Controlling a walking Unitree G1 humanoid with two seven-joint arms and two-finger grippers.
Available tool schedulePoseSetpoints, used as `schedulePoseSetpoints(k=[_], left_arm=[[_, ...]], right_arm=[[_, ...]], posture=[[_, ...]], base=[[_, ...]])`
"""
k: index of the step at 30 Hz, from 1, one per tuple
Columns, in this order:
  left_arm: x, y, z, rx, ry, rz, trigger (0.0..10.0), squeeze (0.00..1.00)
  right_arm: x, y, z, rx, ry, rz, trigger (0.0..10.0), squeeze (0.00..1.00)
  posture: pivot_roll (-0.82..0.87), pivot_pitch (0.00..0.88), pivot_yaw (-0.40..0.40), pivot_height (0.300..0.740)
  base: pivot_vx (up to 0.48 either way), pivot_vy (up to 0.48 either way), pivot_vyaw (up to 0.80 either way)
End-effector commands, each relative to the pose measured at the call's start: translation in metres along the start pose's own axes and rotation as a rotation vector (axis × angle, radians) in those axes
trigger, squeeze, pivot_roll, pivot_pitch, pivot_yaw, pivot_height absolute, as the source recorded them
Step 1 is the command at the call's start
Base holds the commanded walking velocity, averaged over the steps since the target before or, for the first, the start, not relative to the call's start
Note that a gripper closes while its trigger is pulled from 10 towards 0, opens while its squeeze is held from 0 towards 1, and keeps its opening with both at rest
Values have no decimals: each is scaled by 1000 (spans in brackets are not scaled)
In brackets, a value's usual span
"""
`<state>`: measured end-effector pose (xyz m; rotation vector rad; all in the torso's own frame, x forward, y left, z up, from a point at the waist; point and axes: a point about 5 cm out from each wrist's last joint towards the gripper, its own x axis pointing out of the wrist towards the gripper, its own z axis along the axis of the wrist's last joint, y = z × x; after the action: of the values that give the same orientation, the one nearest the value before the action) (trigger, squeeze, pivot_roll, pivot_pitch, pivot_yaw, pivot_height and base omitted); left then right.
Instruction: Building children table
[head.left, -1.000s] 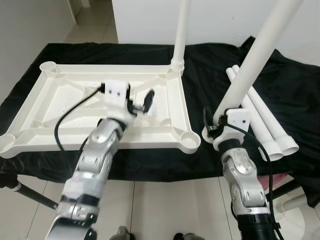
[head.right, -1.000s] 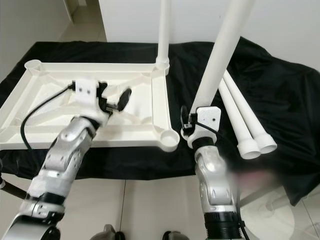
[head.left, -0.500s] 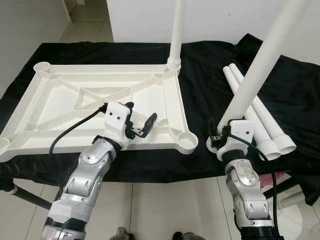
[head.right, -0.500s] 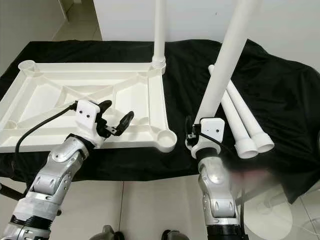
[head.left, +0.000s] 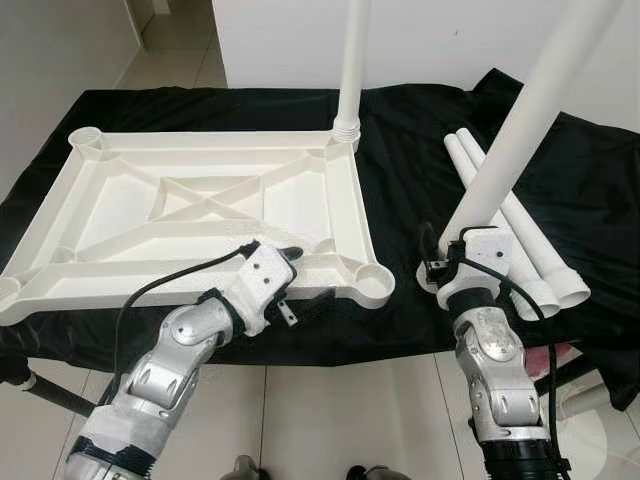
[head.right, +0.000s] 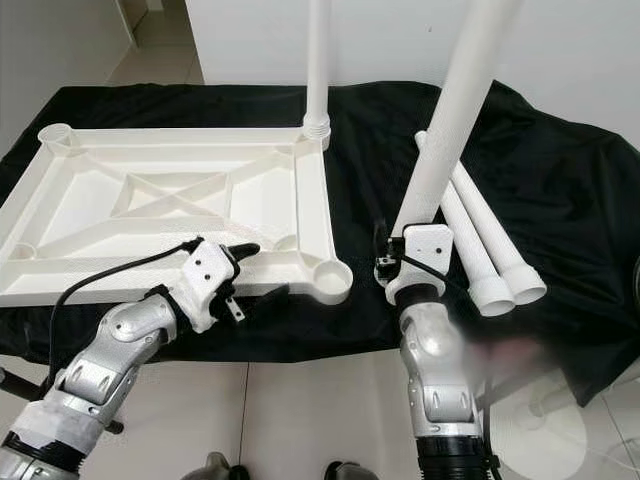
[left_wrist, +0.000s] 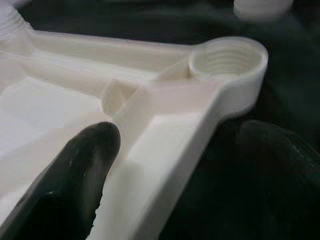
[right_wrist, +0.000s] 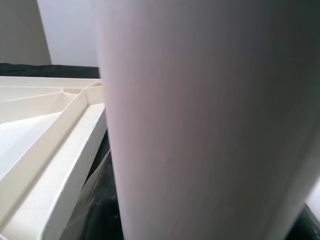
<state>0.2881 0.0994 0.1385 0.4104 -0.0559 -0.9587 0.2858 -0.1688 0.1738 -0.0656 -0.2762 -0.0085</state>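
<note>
Black cloth (head.left: 420, 150) bears upturned tabletop (head.left: 200, 205) — left gripper (head.left: 283, 290) straddles its rim; right gripper (head.right: 392, 262) clamps leg (head.left: 510, 140).

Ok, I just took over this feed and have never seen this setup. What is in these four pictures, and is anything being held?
This is a humanoid robot with two silver arms, each ending in two black fingers. The two wide pictures come from cameras in its head, looking down; the two close-ups come from cameras on its wrists.

A white tabletop lies upside down on a black cloth. One leg already stands in its far corner socket, and two spare legs lie to the right.

The right gripper is shut on another leg, holding it upright beside the empty near corner socket. The left gripper is open, with the tabletop's near rim between its fingers.
</note>
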Motion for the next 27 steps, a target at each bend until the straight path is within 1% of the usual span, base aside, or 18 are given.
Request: schedulePoseSetpoints(k=[1, 3, 4, 5, 8, 11, 13, 14, 16, 17, 18, 22, 23, 25, 26, 27], left_arm=[[3, 2, -18, 36, 135, 38, 10000, 0], [3, 2, -18, 36, 135, 38, 10000, 0], [4, 4, -23, 32, 174, 49, 10000, 0], [4, 4, -23, 32, 174, 49, 10000, 0], [10, 11, -27, 20, 220, 75, 10000, 0], [12, 13, -27, 12, 225, 81, 10000, 0], [17, 14, -25, 10, 225, 78, 10000, 0], [22, 13, -21, 7, 215, 69, 10000, 0], [27, 11, -18, 4, 204, 59, 10000, 0], [33, 5, -16, 3, 192, 40, 10000, 0], [33, 5, -16, 3, 192, 40, 10000, 0], [50, -13, -10, -5, 169, -11, 10000, 0], [50, -13, -10, -5, 169, -11, 10000, 0], [60, -22, -6, -14, 156, -30, 10000, 0], [63, -25, -4, -19, 150, -36, 10000, 0], [63, -25, -4, -19, 150, -36, 10000, 0]], right_arm=[[0, 2, 1, -1, -12, -2, 10000, 0], [0, 2, 1, -1, -12, -2, 10000, 0], [0, 2, 1, -3, -12, -2, 10000, 0], [0, 2, 1, -3, -12, -2, 10000, 0], [2, 3, 0, -10, -11, -2, 10000, 0], [3, 3, 0, -11, -11, -2, 10000, 0], [3, 3, 0, -13, -9, 0, 10000, 0], [3, 4, -1, -13, -8, 1, 10000, 0], [3, 4, -1, -14, -8, 1, 10000, 0], [3, 5, -1, -14, -8, 2, 10000, 0], [3, 5, -1, -14, -8, 2, 10000, 0], [4, 6, -1, -12, -9, 1, 10000, 0], [4, 6, -1, -12, -9, 1, 10000, 0], [4, 6, -1, -12, -10, -1, 10000, 0], [4, 6, -2, -12, -11, -1, 10000, 0], [4, 6, -2, -12, -11, -1, 10000, 0]], posture=[[-19, 95, 42, 740], [-19, 95, 42, 740], [-21, 95, 42, 740], [-21, 95, 42, 740], [-24, 95, 43, 740], [-24, 95, 43, 740], [-23, 93, 44, 740], [-24, 93, 44, 740], [-24, 92, 45, 740], [-27, 91, 47, 740], [-27, 91, 47, 740], [-33, 88, 50, 740], [-33, 88, 50, 740], [-37, 86, 53, 740], [-37, 86, 53, 740], [-37, 86, 53, 740]], base=[[0, 0, 0], [0, 0, 0], [0, 0, 0], [0, 0, 0], [0, 0, 0], [0, 0, 0], [0, 0, 0], [0, 0, 0], [0, 0, 0], [0, 0, 0], [0, 0, 0], [0, 0, 0], [0, 0, 0], [0, 0, 0], [0, 0, 0], [0, 0, 0]])
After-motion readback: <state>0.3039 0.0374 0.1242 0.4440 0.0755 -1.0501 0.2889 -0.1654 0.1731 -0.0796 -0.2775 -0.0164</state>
